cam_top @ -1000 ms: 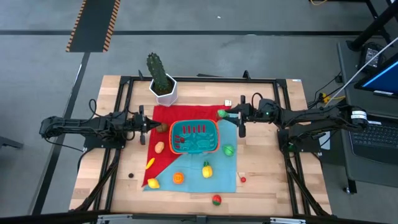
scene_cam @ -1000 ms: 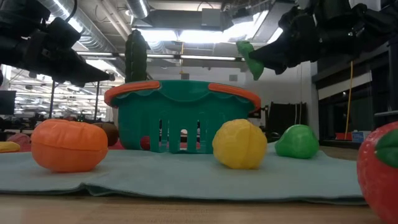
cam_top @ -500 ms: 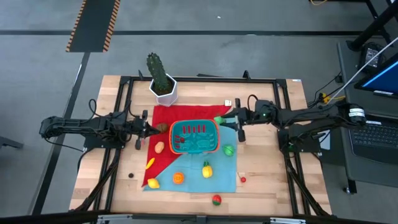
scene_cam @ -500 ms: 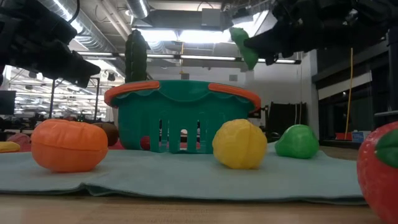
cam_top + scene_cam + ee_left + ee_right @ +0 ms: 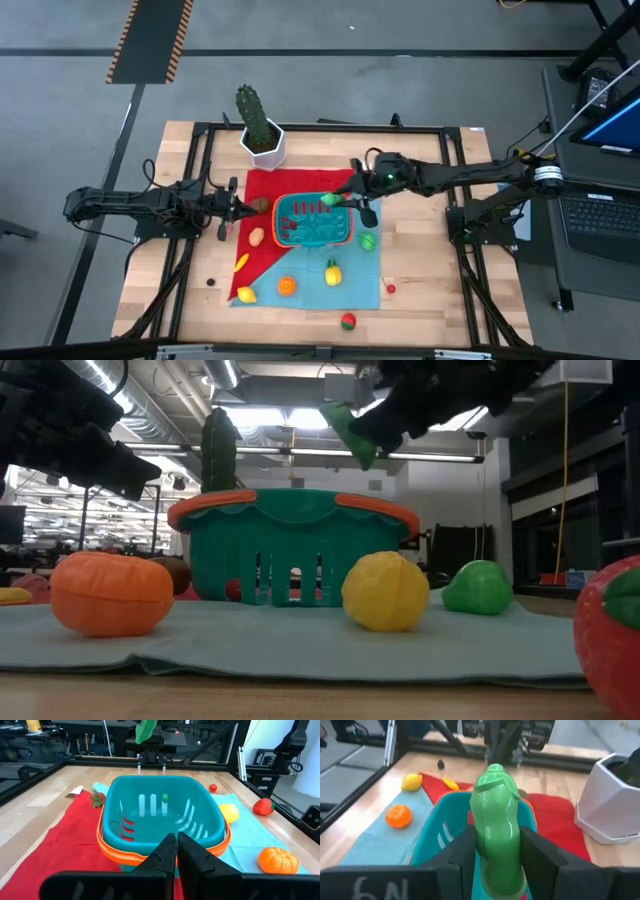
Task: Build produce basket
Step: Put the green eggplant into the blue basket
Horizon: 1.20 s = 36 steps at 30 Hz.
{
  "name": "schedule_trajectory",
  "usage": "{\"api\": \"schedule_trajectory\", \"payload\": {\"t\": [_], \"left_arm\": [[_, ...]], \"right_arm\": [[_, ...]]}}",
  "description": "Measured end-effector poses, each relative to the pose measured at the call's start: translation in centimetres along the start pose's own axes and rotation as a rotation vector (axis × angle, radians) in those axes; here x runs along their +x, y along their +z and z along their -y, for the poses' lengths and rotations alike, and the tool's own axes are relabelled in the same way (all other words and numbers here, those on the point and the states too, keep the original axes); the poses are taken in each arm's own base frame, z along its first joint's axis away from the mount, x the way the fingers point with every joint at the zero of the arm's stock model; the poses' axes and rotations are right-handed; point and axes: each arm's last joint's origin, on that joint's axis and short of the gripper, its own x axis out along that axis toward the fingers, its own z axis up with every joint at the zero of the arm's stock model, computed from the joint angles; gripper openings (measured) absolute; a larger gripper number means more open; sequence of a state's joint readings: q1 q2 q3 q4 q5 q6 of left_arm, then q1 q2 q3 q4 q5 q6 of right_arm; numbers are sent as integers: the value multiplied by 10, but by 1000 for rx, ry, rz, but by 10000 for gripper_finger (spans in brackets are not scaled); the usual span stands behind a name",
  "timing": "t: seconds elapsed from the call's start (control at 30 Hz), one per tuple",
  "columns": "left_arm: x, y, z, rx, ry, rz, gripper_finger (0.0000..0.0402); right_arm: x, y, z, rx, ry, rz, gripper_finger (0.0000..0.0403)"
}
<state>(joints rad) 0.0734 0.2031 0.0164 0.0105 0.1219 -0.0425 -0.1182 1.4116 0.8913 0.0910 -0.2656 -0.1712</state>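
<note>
Glossy plastic basket (image 5: 162,822); matt cloth (image 5: 300,645); wood table (image 5: 430,290).

This is a robotics lab set up in an open industrial hall. The wooden worktop (image 5: 180,290) stands inside a black metal frame (image 5: 320,127) that carries two dark arms, on a bare grey concrete floor (image 5: 330,60) marked with a strip of black-and-orange hazard tape (image 5: 150,40). Just beside the rig sits a workstation with a lit monitor (image 5: 615,125) and a keyboard (image 5: 600,215). Looking level across the worktop, there are exposed silver ducts (image 5: 110,380) and long ceiling lights (image 5: 300,415) overhead, with more equipment stands (image 5: 295,742) and benches farther back
</note>
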Motion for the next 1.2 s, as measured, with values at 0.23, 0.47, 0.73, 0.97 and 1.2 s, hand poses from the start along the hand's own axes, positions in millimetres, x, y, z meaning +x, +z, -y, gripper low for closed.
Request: {"api": "schedule_trajectory", "payload": {"t": [0.23, 0.47, 0.73, 0.97, 1.2], "left_arm": [[0, 0, 0, 0, 0, 0, 8], [0, 0, 0, 1, 0, -1, 8], [0, 0, 0, 0, 1, -1, 8], [0, 0, 0, 0, 1, -1, 8], [0, 0, 0, -1, 0, -1, 8]], "right_arm": [[15, 18, 4, -19, 23, -77, 129], [34, 13, -3, -8, -3, -145, 129], [60, 10, -21, -21, -35, -226, 129], [81, -1, -16, 15, -79, -322, 129], [102, -9, -13, 2, -64, -388, 129]]}}
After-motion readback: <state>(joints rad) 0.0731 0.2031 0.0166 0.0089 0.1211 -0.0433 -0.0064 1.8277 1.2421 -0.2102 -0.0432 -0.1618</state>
